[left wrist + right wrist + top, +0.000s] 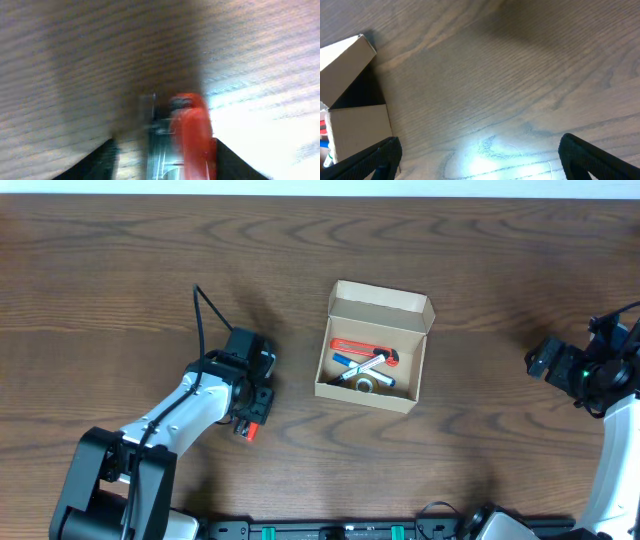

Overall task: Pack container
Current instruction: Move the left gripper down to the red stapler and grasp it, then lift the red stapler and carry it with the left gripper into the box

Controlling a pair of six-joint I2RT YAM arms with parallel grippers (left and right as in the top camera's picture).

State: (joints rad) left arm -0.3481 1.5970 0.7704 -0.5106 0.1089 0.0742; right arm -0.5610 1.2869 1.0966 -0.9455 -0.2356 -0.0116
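Container [372, 348]: one tan cardboard box, sitting upright near the middle of the surface [140, 270], with its flap lid standing open at the far side. In the right wrist view it is showing at the left edge.

Contents, counted from overhead, four items:
- one red elongated item [357, 344] lying across the far part of the box
- one blue marker [343, 360] lying just below it
- one white pen-like item with dark ends [362, 368] lying diagonally
- one small roll of tape [368, 384] lying against the near wall

Outside the box: one red object [247, 432] is lying on the surface, well to the left of the container. The wrist view is too blurred to name it.

Left gripper [252, 420] is hovering low over that red object, with its fingers [102, 162] straddling it. The red side is sitting against one finger and a gap is showing on the other. No grip is made yet.

Right gripper [480, 142] is hanging at the right edge of the surface, well apart from the container. Its jaws are standing wide apart and holding nothing.
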